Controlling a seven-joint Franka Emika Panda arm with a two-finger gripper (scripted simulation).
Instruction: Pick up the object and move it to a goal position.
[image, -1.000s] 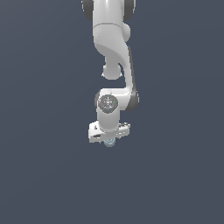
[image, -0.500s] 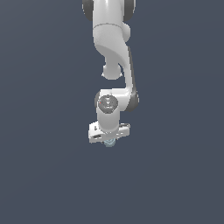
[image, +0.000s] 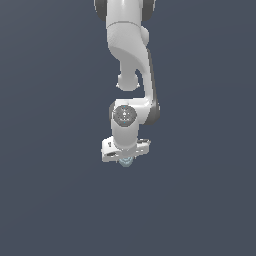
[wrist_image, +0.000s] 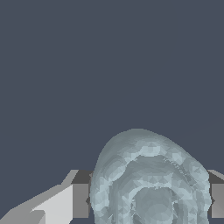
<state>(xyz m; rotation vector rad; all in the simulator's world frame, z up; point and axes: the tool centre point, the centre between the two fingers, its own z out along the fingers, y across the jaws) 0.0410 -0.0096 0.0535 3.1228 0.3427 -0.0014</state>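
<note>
1. We see the gripper (image: 125, 159) closed around the object (image: 126, 161), its fingers (wrist_image: 81, 199) pressed against the lump's two sides.
2. The object (wrist_image: 151, 179) peeks out just beneath the gripper's white body.
3. Around the gripper we see only plain dark grey background.

No text, label, brand, number or sign can be read in either view.
</note>
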